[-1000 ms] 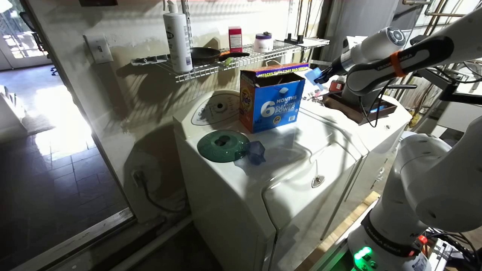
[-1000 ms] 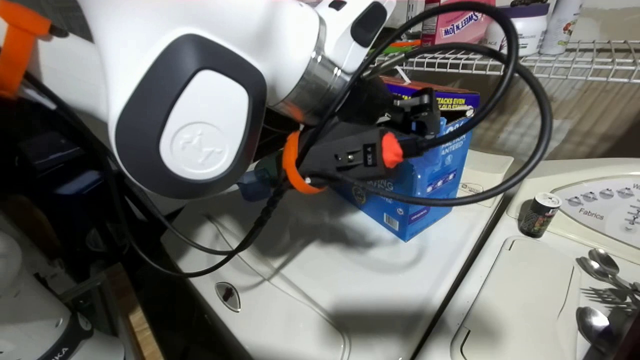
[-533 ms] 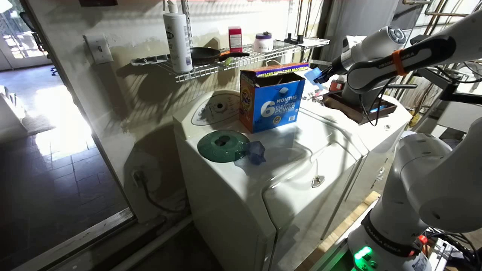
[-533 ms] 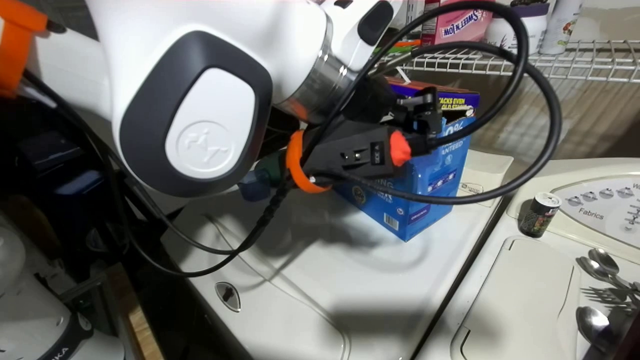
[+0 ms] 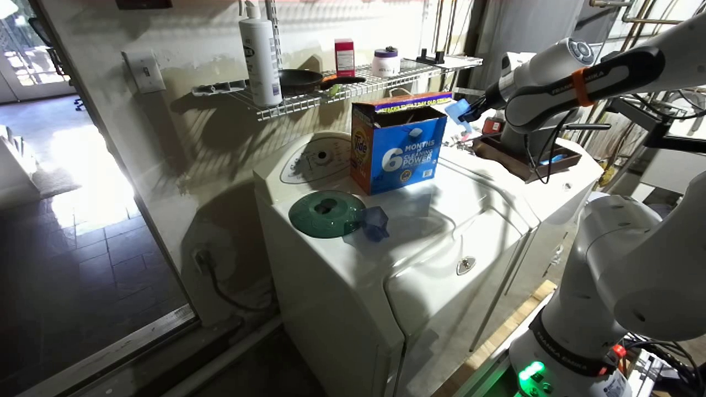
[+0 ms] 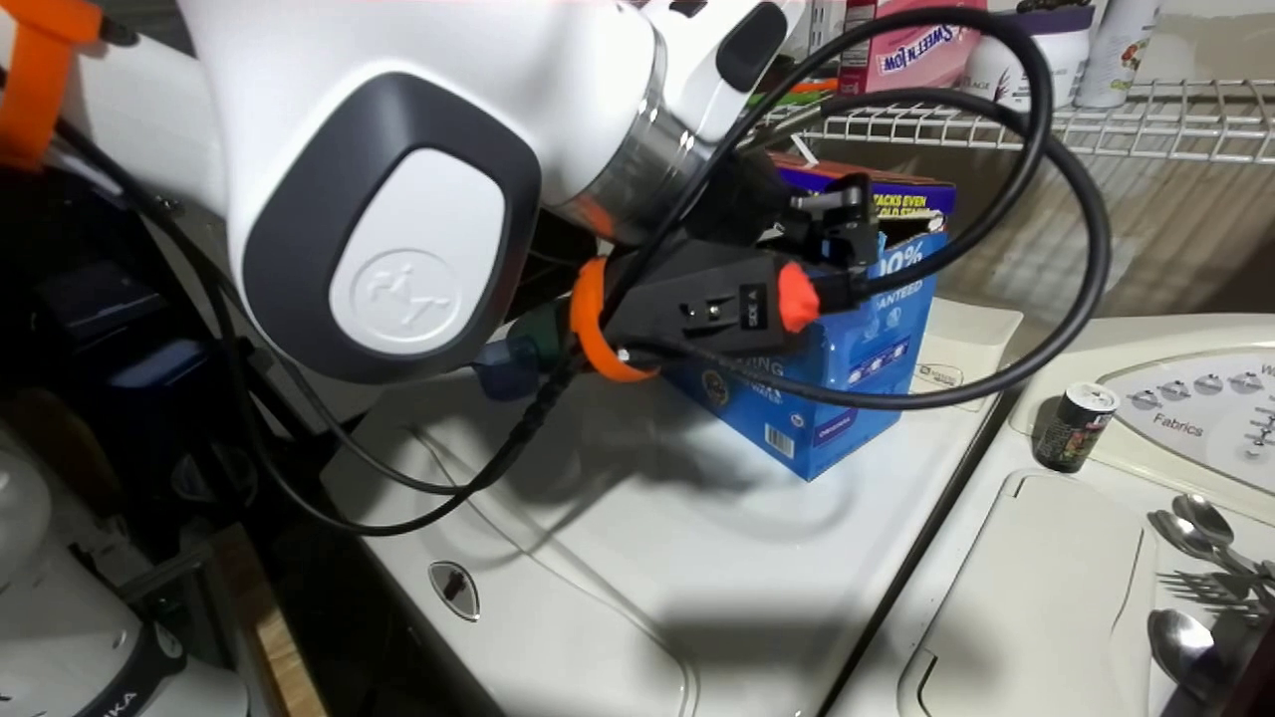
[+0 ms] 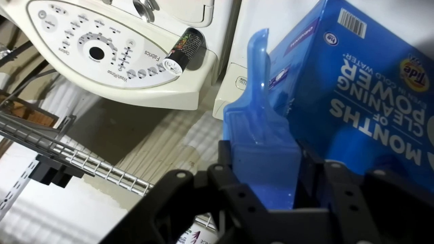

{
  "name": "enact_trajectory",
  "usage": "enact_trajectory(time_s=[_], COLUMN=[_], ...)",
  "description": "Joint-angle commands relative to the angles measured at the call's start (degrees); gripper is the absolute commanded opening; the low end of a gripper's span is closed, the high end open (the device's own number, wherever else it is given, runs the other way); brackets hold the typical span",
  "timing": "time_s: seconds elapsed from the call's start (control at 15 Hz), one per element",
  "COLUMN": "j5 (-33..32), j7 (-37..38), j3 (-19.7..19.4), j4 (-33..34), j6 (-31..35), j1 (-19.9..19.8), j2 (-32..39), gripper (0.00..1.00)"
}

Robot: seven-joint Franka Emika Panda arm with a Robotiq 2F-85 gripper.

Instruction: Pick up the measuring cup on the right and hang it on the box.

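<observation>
Right, we've got the gripper [image 7: 266, 161] clamped on the blue measuring cup [image 7: 261, 135], jaws pinching its bowl from both sides, handle jutting free. We see it raised beside the upper edge of the open Tide box [image 5: 408, 157], and whether cup and box touch, we can't tell! Near the box's orange end we spot a round green disc [image 5: 328, 220] and a second blue cup [image 5: 376, 225]. Above and behind the box, we have a wire shelf [image 6: 1185, 129].
</observation>
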Motion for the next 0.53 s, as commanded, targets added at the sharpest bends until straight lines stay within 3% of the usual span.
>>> enact_trajectory(time_s=[0.0,0.47], j5=[5.53,11.66], j7=[-6.38,-16.06], j3=[-0.29,-3.13], j4=[-0.03,1.20], j6=[-1.13,-4.05], j1=[1.73,6.57], j2=[-2.01,-4.83], gripper=[0.25,0.25])
